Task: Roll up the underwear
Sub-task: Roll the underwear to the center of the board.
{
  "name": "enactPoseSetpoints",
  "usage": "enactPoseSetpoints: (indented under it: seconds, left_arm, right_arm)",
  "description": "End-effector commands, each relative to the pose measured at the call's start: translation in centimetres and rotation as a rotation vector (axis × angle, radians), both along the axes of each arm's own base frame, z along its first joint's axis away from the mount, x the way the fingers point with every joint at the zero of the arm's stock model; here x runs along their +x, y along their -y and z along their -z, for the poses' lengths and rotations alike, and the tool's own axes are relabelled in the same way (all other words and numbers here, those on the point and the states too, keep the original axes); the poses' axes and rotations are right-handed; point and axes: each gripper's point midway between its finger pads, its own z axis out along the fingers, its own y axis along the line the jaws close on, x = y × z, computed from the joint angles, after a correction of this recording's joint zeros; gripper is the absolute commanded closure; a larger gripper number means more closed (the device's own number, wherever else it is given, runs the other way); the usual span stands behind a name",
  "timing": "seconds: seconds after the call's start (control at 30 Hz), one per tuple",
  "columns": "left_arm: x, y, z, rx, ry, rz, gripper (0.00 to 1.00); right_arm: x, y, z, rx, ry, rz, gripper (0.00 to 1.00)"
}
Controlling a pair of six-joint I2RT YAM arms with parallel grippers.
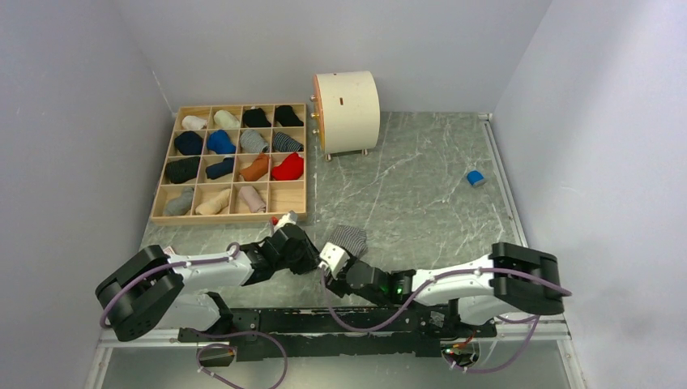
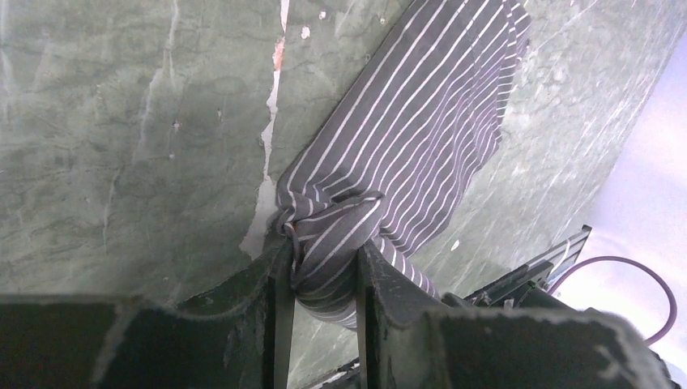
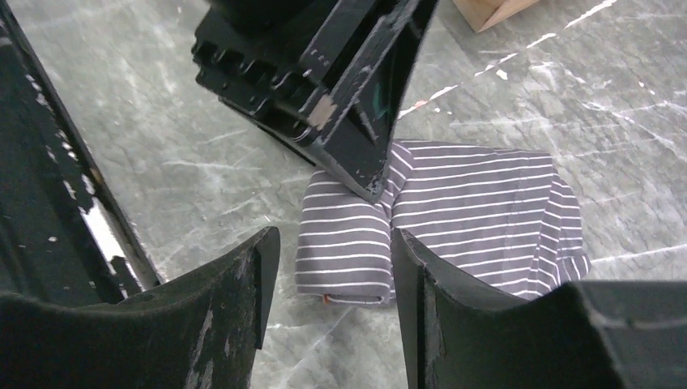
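Observation:
The grey underwear with fine white stripes point(image 1: 350, 237) lies on the green marbled table just ahead of both arms, its near end rolled up. In the left wrist view my left gripper point(image 2: 324, 251) is shut on that rolled end of the underwear point(image 2: 421, 138), and the rest spreads flat beyond. My right gripper point(image 3: 334, 243) stands open just short of the roll point(image 3: 348, 243), with a gap beside the cloth. The left gripper's fingers pinch the cloth between them. From above, the left gripper point(image 1: 314, 253) and the right gripper point(image 1: 334, 254) meet at the cloth's near edge.
A wooden grid tray point(image 1: 241, 217) of rolled garments sits at the back left, its front right compartment point(image 1: 287, 197) bare. A cream cylinder point(image 1: 347, 109) stands to the right of it. A small blue block point(image 1: 476, 177) lies at the right, near the wall.

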Motion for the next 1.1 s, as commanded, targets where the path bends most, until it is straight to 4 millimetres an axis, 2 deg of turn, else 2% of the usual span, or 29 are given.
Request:
enactPoseSetpoints:
  seconds: [0.0,0.13,0.23,0.27,0.33,0.37,0.5,0.63,0.73,0.83,1.07]
  left_arm:
    - [-1.0,-1.8,1.4,0.104,-0.033,0.002,0.72]
    - [-1.0,-1.8,1.3,0.102,-0.032,0.003,0.72]
    - [-1.0,-2.1,1.3,0.114,-0.033,0.005,0.72]
    - [-1.1,-2.0,1.2,0.113,-0.033,0.006,0.72]
    - [-1.1,-2.0,1.1,0.109,-0.032,0.006,0.71]
    - [-1.1,-2.1,1.0,0.108,-0.029,0.004,0.7]
    - [-0.9,-2.1,0.3,0.101,-0.024,-0.014,0.52]
    - [-0.6,-2.1,-0.9,0.048,-0.004,-0.051,0.29]
    - [-0.5,-1.8,-2.0,-0.016,0.031,-0.059,0.22]
    - [-0.4,-1.8,-2.4,-0.052,0.055,-0.066,0.18]
    - [-0.5,-0.9,-1.2,-0.086,0.03,-0.056,0.24]
  right_arm:
    - [0.5,-1.5,0.2,-0.01,0.117,-0.017,0.43]
    - [0.7,-1.6,2.3,-0.087,0.13,-0.008,0.45]
    - [0.9,-0.3,3.9,-0.13,0.127,0.031,0.49]
    - [1.0,0.2,4.4,-0.143,0.12,0.041,0.54]
    - [0.7,0.8,4.7,-0.122,0.092,0.059,0.71]
    - [0.3,0.9,4.7,-0.091,0.069,0.047,0.76]
    - [-1.1,0.2,4.9,0.022,-0.109,0.019,0.88]
    - [-2.4,-0.5,4.9,0.208,-0.367,-0.002,0.9]
    - [-2.4,-0.4,5.4,0.29,-0.525,0.014,0.9]
    - [-2.3,0.0,5.7,0.368,-0.644,0.042,0.9]
    - [-1.8,1.0,5.6,0.525,-0.812,0.068,0.89]
